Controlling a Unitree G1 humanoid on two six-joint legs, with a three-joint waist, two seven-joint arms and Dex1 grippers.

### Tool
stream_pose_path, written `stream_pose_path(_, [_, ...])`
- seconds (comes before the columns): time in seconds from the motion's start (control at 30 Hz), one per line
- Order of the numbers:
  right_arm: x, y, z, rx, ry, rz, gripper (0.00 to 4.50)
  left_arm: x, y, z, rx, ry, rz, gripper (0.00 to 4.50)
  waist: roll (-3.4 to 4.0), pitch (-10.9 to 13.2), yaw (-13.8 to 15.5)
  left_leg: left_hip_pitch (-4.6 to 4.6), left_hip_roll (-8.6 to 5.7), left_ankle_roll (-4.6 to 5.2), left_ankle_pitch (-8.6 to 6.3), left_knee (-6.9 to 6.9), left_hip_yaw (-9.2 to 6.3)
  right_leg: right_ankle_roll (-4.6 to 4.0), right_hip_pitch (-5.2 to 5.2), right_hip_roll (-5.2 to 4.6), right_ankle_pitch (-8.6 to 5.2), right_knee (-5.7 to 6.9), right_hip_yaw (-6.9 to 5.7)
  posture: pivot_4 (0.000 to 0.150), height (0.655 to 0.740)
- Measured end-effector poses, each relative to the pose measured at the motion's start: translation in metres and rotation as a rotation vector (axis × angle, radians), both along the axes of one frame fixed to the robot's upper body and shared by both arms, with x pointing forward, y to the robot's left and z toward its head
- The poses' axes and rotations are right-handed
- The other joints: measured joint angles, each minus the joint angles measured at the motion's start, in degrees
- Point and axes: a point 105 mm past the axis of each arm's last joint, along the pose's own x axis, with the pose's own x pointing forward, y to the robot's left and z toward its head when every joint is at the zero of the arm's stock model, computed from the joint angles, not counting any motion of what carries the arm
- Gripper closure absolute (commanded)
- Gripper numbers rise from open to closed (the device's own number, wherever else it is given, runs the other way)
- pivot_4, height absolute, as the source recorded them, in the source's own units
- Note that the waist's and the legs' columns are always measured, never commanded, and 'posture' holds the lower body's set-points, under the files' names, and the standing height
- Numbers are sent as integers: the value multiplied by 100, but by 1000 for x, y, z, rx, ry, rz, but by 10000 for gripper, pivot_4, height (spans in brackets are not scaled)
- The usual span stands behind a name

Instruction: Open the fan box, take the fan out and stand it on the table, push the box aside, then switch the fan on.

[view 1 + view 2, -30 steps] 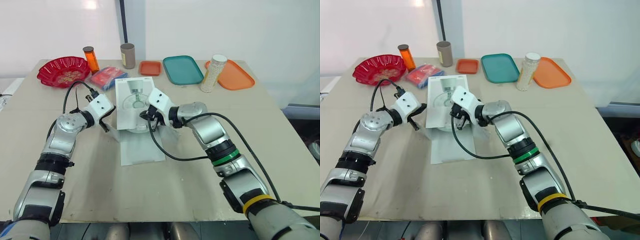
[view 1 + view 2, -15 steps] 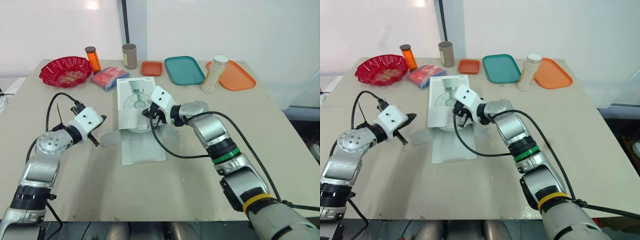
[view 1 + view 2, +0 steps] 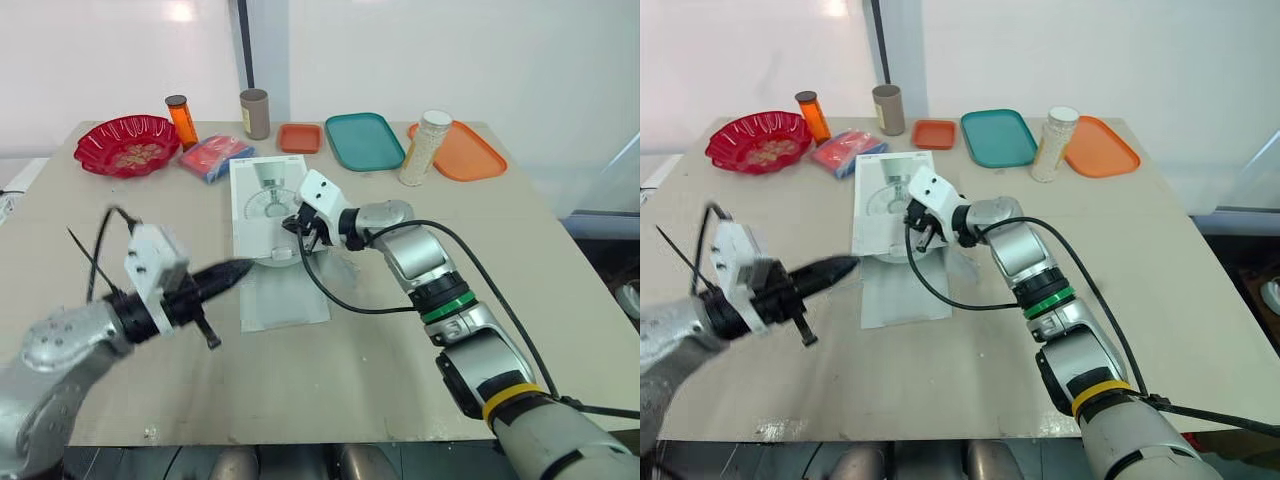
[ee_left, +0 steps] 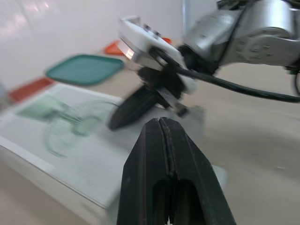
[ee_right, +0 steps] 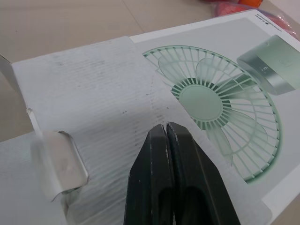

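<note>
Tabletop (image 3: 380,350): right arm (image 3: 425,262) extended, fingers (image 5: 149,187) over fan box (image 3: 262,192).

Fan box (image 3: 268,192): white cardboard, printed top smooth w/ slight sheen. Open flap (image 5: 93,93): matt, faint ribbed lines. Table (image 3: 400,350): matt beige board. Left gripper (image 4: 161,121) & right gripper (image 5: 166,125): black plastic, smooth, semi-gloss. Red bowl (image 3: 100,128): glossy translucent plastic. 3 trays, all smooth plastic w/ low sheen: teal tray (image 3: 365,140), sm. orange tray (image 3: 300,137), lg. orange tray (image 3: 480,160).
</note>
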Motion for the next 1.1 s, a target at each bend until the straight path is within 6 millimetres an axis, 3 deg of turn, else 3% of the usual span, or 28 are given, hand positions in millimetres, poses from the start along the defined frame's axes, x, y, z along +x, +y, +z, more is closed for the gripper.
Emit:
stream_pose_path(0.07, [1,0,0,-2,1,1,45000,0,6,-26,-79,128,71,38592,-1,0,7,-4,3,0,0,2,-6,-4,-1,5,2,-1,-4,1500,7400])
stream_pose_path(0.17, [1,1,-1,-2,3,5,45000,4,12,-41,-208,209,153,26764,-2,-1,23,-1,1,-1,1,6,-6,-4,8,2,3,-5,-3,1500,7400])
stream_pose_path(0.2, [1,1,-1,-2,3,6,45000,3,11,-43,-217,217,153,25463,-2,-1,23,-2,1,-1,0,6,-5,-4,8,2,3,-5,-3,1500,7400])
stream_pose_path(0.27, [2,1,-1,-5,2,10,45000,2,5,-47,-298,254,153,16970,-1,-1,24,-2,0,-1,0,5,-5,-3,8,1,2,-6,-3,1500,7400])
stream_pose_path(0.3, [2,1,-1,-8,0,13,45000,3,1,-46,-370,267,149,15800,-2,-1,25,-3,1,-1,0,5,-6,-4,8,1,2,-6,-4,1500,7400])
stream_pose_path(0.33, [2,2,0,-11,-2,15,45000,4,-3,-45,-429,284,142,9867,-3,-1,25,-3,1,-1,0,5,-6,-4,8,2,2,-6,-4,1500,7400])
stream_pose_path(0.4, [2,3,0,-14,-3,19,45000,6,-6,-44,-473,305,145,5755,-3,-1,22,-2,2,-1,0,5,-6,-4,8,5,2,-6,-3,1500,7400])
stream_pose_path(0.43, [2,3,0,-15,-2,19,45000,7,-5,-45,-481,315,155,573,-2,-1,20,-1,2,-1,0,4,-5,-4,8,5,2,-6,-1,1500,7400])
stream_pose_path(0.63, [3,4,1,-20,-11,18,45000,19,-5,-77,-607,519,230,573,-1,-2,25,-2,0,-1,0,5,-7,-3,9,4,2,-7,-3,1500,7400])
stream_pose_path(0.83, [9,-11,5,-47,-30,-13,45000,26,-7,-83,-689,594,210,573,-1,-2,27,-5,-2,-3,1,4,-7,-2,9,2,2,-11,-4,1500,7400])
stream_pose_path(1.1, [14,-27,7,-67,-42,-44,45000,34,-27,-88,-721,643,153,573,-1,-2,27,-4,-7,-4,1,0,-7,1,10,0,0,-13,-2,1500,7400])
